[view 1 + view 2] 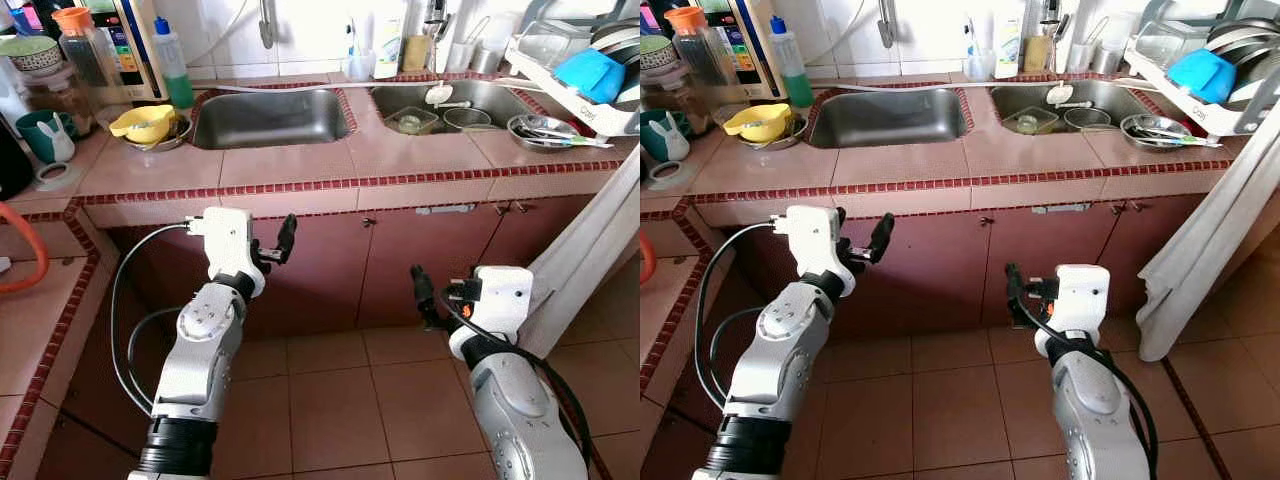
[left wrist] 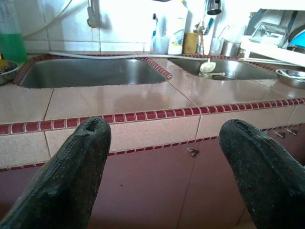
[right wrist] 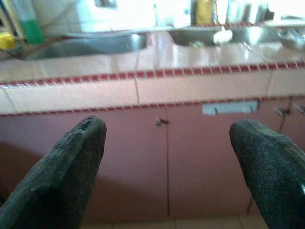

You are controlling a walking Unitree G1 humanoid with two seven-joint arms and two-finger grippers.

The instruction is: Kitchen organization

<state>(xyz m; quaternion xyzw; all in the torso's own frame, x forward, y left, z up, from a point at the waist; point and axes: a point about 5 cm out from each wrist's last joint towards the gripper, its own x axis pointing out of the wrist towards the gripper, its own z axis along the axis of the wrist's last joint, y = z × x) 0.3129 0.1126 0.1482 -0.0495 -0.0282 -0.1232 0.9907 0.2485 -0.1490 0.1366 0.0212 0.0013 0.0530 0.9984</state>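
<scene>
Left hand (image 2: 162,167) spread; dish rack (image 1: 575,70) cut off.

Pink tiled counter (image 1: 300,165) with red trim running wall to wall. Brown cabinet doors (image 1: 420,265) sitting below counter. Terracotta floor tiles (image 1: 330,410) lying under cabinets. White tiled wall (image 1: 310,30) rising behind counter, glaring bright.

White curtain (image 1: 590,240), tiled floor (image 1: 340,400)

Pink-tiled countertop (image 1: 290,160) edged in dark red trim — steel-grey sinks (image 1: 268,118), a yellow bowl (image 1: 143,123), a blue bowl (image 1: 590,72), green dish-soap bottle (image 1: 174,65).
</scene>
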